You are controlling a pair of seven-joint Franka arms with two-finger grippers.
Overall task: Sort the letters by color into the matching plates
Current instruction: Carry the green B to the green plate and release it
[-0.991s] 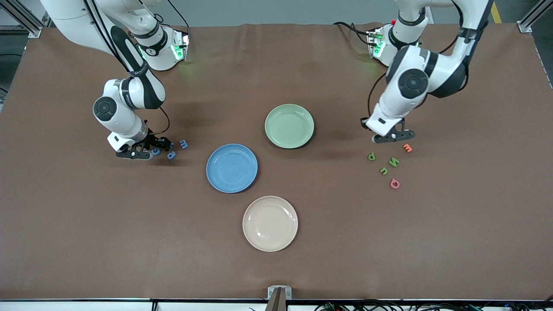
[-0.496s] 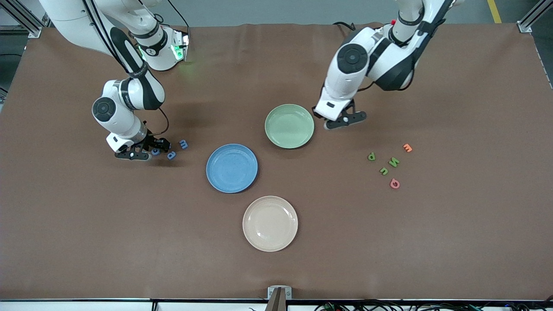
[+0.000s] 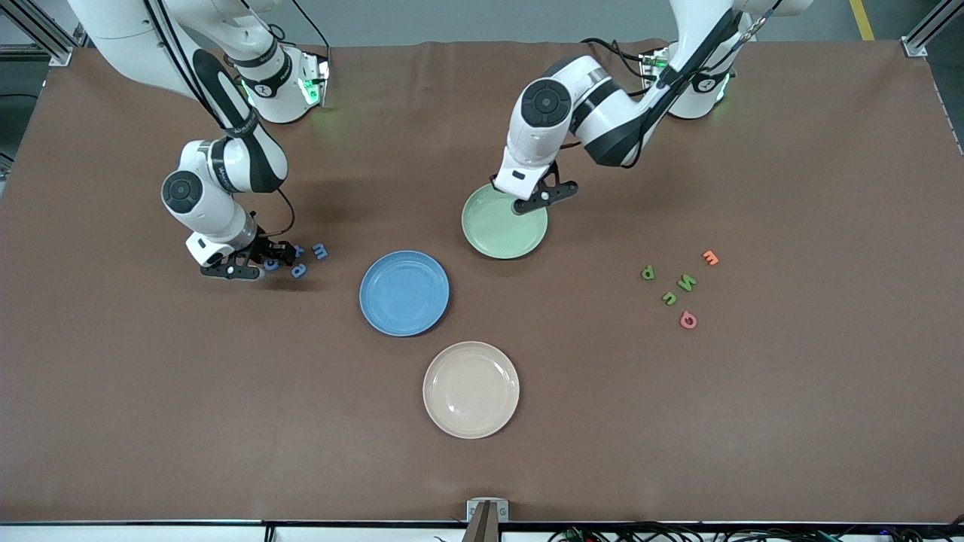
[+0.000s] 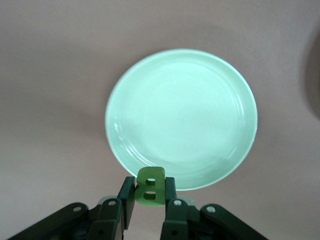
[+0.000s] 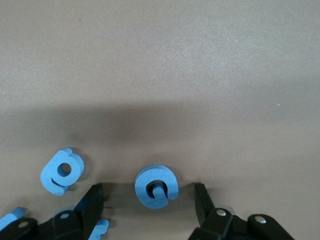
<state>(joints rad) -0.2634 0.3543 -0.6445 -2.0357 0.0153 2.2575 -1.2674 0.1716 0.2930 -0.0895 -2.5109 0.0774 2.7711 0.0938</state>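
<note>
- Starting nearest the front camera, the beige plate (image 3: 471,389) lies bare; it belongs to neither colour, so I judge it stays out of the sorting.
- The blue plate (image 3: 404,293) sits farther from the camera and holds no letters, so none of the blue sorting is done.
- Toward the left arm's end of the table, three green letters (image 3: 669,285) lie loose on the cloth, mixed with an orange letter (image 3: 709,257) and a pink-red letter (image 3: 687,320); the green three have yet to be carried.
- Toward the right arm's end, the blue letters (image 3: 301,260) lie in a small cluster. The right gripper (image 3: 260,263) is down among them, its fingers (image 5: 92,202) spread wide on either side of one curled blue letter (image 5: 156,186) and, as the right wrist view shows, apart from it. Nothing is gripped there yet.
- The pale green plate (image 3: 489,233) lies farther from the camera than the blue one and is empty too.
- The left gripper (image 3: 544,197) hangs over the rim of the pale green plate, its fingers (image 4: 127,196) pinched tight on a green letter B (image 4: 150,185).
- By my reckoning the task has barely begun: one green letter is about to be dropped, and every other blue and green letter remains on the table.
</note>
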